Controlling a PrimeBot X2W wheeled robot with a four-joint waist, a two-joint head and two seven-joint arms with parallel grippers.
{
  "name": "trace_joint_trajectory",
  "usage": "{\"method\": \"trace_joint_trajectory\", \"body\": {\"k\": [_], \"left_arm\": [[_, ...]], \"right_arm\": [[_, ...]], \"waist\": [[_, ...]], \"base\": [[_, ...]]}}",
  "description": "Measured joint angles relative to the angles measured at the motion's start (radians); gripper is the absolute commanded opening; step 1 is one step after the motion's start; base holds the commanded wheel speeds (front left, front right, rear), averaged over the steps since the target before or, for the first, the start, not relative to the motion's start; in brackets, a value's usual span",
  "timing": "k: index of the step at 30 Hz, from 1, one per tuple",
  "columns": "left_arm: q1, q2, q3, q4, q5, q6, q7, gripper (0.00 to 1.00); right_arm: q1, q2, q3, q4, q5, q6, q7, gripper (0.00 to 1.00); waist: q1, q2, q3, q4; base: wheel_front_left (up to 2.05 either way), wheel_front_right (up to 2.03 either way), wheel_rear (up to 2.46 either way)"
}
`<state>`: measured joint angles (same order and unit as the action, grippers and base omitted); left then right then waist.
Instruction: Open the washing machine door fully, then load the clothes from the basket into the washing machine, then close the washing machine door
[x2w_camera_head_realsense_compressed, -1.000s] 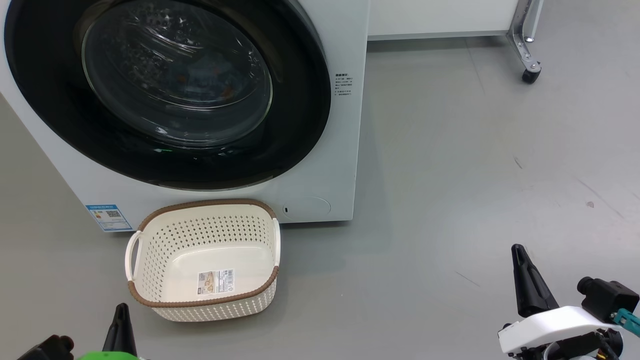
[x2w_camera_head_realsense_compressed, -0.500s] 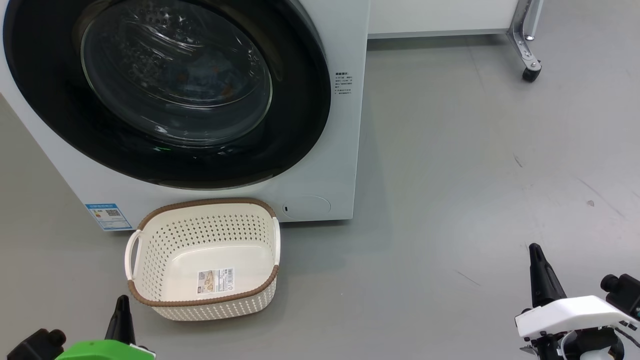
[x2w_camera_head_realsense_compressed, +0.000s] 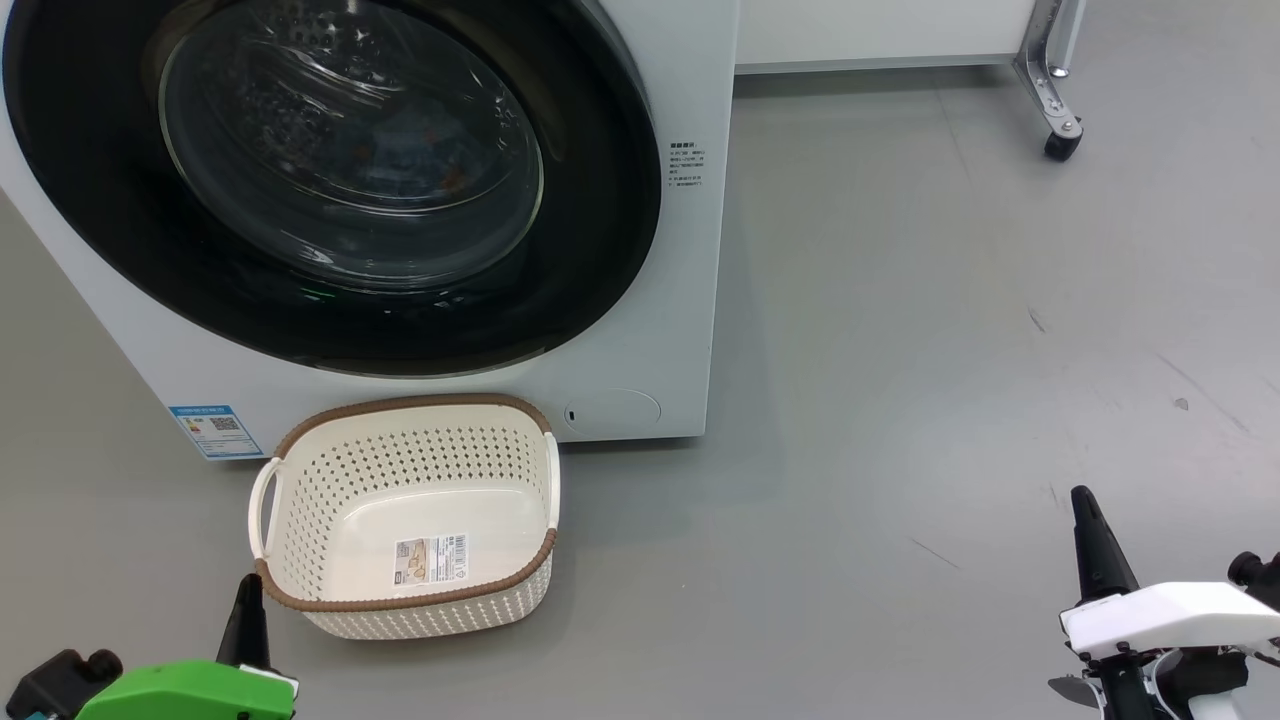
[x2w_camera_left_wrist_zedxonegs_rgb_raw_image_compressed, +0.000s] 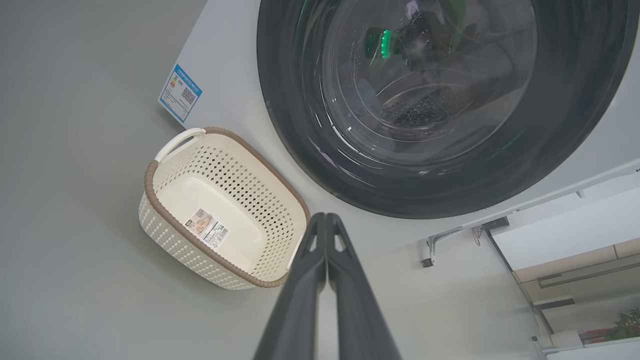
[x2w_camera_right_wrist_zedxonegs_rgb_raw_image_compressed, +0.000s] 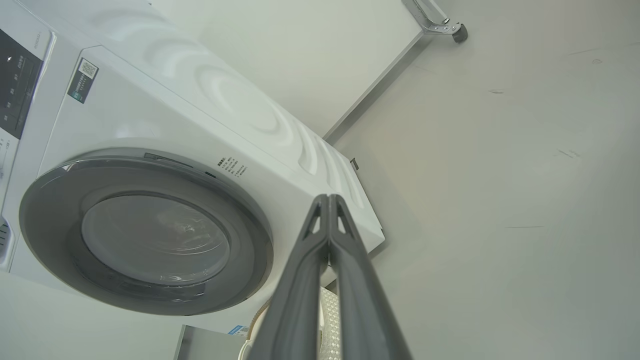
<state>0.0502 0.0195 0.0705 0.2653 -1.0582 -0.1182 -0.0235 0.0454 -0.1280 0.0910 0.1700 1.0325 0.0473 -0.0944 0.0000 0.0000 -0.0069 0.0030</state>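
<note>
Moved since earlier: right gripper is being carried further right across the near floor, and left gripper is being raised slightly at the near left.
Grippers: both pairs of fingers are being held pressed together, with nothing between them.
Step in hand: the closing step is being judged done, and the arms are being drawn clear.
Washing machine door: is being seen lying flush against the washing machine, glossy black rim around bulging glass.
Clothes: dim blue and orange patches are being glimpsed behind the glass, probably inside the drum.
Basket: is being left on the floor just near the washer's front, with only its barcode sticker showing inside.
Next move: little more than parking the arms is being called for; the latch cannot be confirmed.
</note>
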Motion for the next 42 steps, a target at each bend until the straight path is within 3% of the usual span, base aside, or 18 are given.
{"method": "trace_joint_trajectory", "body": {"k": [42], "left_arm": [[-0.104, 0.003, 0.021, 0.013, -0.501, -0.005, 0.135, 0.0]], "right_arm": [[-0.083, 0.027, -0.123, 0.08, 0.601, 0.059, 0.12, 0.0]], "waist": [[0.0, 0.0, 0.01, -0.002]], "base": [[0.0, 0.0, 0.0]]}}
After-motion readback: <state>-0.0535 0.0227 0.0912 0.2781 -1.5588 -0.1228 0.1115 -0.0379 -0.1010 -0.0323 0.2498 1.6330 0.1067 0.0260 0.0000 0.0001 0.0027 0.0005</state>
